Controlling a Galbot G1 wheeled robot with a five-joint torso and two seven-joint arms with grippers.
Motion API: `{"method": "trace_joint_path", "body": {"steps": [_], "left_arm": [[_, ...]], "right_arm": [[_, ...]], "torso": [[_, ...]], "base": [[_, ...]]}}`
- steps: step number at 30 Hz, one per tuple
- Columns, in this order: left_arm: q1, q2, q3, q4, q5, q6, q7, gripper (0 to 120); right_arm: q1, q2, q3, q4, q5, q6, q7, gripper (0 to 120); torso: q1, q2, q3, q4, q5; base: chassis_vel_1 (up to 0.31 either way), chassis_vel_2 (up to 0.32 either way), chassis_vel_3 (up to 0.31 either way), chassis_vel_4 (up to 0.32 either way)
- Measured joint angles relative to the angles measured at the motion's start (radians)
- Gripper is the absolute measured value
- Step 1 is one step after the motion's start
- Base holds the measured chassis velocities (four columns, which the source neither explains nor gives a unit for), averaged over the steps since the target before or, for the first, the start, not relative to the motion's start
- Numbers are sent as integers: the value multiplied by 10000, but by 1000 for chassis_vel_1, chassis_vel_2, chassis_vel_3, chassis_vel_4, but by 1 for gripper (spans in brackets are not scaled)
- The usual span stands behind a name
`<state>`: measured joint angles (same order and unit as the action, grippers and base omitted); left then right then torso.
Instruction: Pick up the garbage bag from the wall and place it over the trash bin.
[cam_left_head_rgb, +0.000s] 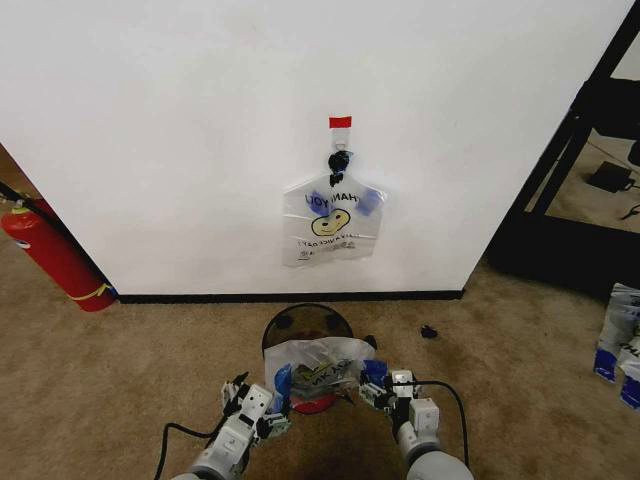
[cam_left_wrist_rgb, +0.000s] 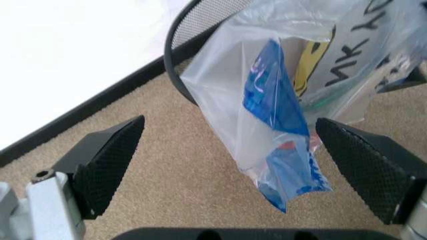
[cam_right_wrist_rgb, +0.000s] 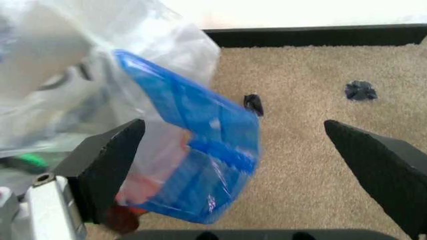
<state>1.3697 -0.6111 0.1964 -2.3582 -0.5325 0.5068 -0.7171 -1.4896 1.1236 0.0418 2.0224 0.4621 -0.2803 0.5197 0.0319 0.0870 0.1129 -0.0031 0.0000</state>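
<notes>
Now the garbage bag (cam_left_head_rgb: 318, 365) drapes over the trash bin (cam_left_head_rgb: 300, 322), between the left gripper (cam_left_head_rgb: 262, 398) and right gripper (cam_left_head_rgb: 385, 385), both with jaws spread apart.

Garbage bag (cam_left_head_rgb: 318, 368): clear plastic, yellow smiley, dark lettering, blue tape patches. Trash bin (cam_left_head_rgb: 300, 316): black mesh, red base. Wall (cam_left_head_rgb: 200, 130): white, black baseboard.

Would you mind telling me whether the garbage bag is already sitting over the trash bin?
Yes. The garbage bag is draped over the trash bin, with both open claws, left and right, flanking its blue-taped corners.
</notes>
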Motion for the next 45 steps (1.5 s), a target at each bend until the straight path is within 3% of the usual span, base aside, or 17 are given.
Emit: {"method": "trace_joint_path", "body": {"steps": [17,22,24,25,27,30,31,33,34,35,36,37,39,41,45], "left_arm": [[794,569,-873,-1108,-82,-1,-34,100],[-648,667,-1212,-1202,-1682,-334,488,100],[-774,676,-1333,-1084,-1764,-432,730,100],[-850,670,-1562,-921,-1830,-522,1056,100],[-1138,671,-1813,-519,-2167,-623,1660,100],[-2126,732,-1393,262,-2888,-691,2413,100],[-3922,725,-778,1422,-3494,-1045,3709,100],[-5837,439,529,2740,-3846,-1487,4915,100],[-5837,439,529,2740,-3846,-1487,4915,100],[-5989,403,1150,3163,-4039,-1510,5203,100],[-6991,139,1485,3402,-4152,-1504,5342,100],[-7578,-74,1883,3768,-4260,-1449,5602,100],[-8532,-380,2483,4374,-4419,-1283,6045,100],[-9815,-691,3341,5251,-4502,-1012,6853,100],[-10910,-863,4184,6019,-4216,-582,7606,100]], "right_arm": [[-1929,-515,540,1277,-1220,495,-572,100],[-2443,-143,1387,1649,-1696,1724,-1199,100],[-2375,-119,1525,1659,-1690,1796,-1393,100],[-2217,-106,1667,1638,-1649,1828,-1668,100],[-1854,-10,2069,1481,-1427,2239,-2250,100],[-2030,209,2702,1437,-961,3104,-2910,100],[-2430,688,3484,1289,-592,4506,-3872,100],[-2710,1299,4022,1075,-515,5870,-4619,100],[-2710,1299,4022,1075,-515,5870,-4619,100],[-2732,1356,4061,1067,-511,5968,-4682,100],[-2926,1749,4300,1060,-484,6550,-5110,100],[-3093,1989,4421,1090,-464,6827,-5372,100],[-3438,2382,4528,1239,-552,7224,-5783,100],[-3861,2701,4593,1380,-971,7605,-6089,100],[-4156,2931,4553,1588,-1415,7804,-6188,100]], "torso": [[0,0,0,1,1],[0,0,0,-8,-2],[0,0,1,-11,-3],[0,0,1,-9,-3],[0,0,1,17,9],[0,0,2,15,-5],[1,0,1,-7,0],[1,0,2,-8,-2],[1,0,2,-8,-2],[1,-1,2,-8,-2],[2,-2,3,-7,-5],[1,-1,2,10,-4],[1,-1,2,-8,-2],[2,-2,3,-7,-3],[1,-1,1,0,5]], "base": [[0,0,0,0],[0,0,0,0],[0,0,0,0],[0,0,0,0],[0,0,0,0],[0,0,0,0],[0,0,0,0],[0,0,0,0],[0,0,0,0],[0,0,0,0],[0,0,0,0],[0,0,0,0],[0,0,0,0],[0,0,0,0],[0,0,0,0]]}}
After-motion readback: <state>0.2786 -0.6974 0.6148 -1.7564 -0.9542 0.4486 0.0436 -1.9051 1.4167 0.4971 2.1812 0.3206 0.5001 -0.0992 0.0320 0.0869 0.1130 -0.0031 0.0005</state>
